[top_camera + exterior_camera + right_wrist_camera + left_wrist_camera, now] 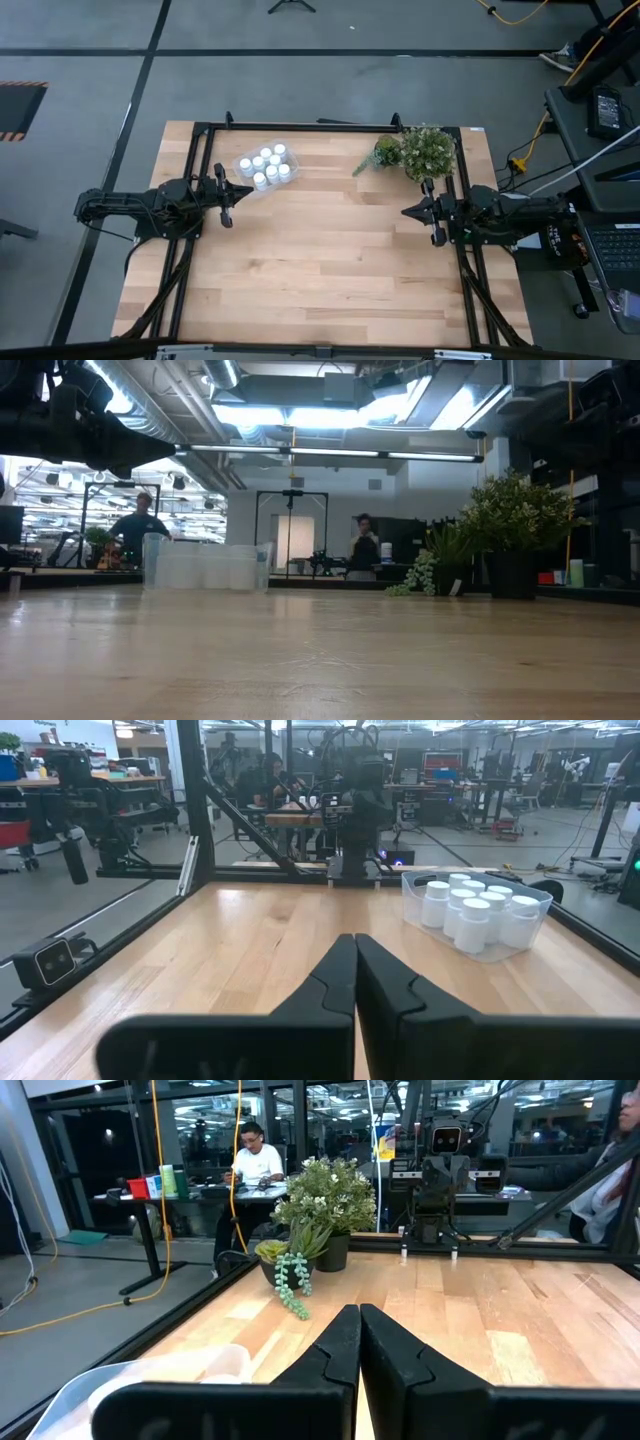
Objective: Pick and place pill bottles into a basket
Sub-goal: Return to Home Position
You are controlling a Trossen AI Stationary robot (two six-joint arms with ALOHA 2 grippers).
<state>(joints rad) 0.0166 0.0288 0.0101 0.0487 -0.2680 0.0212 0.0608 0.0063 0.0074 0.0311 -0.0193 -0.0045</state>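
**Bottles gathered in the basket, both arms empty**

The pill bottles (266, 166) stand upright and packed close together inside the clear basket (242, 186). I see none on the bare surface (330, 270) around it. The left pincer (244, 190) hovers just beside the basket. Its fingers are pressed together with nothing between them, as the left wrist view shows. The right pincer (408, 212) is well away from the basket, across the surface and near the green plant (425, 150). It too is closed on nothing.

The bottles look like light, rigid plastic with smooth round sides. They would probably slip under a loose hold and roll if tipped. The safest grip is likely squarely across the body just under the cap, or across the cap itself from above. Packed this tightly, they leave little room for fingers between neighbours, so an outer bottle would be the easier one to reach.

The basket seems thin-walled and light, and a nudge would likely slide it. Its rim or a side wall is the place to hold it. The sorting looks finished.
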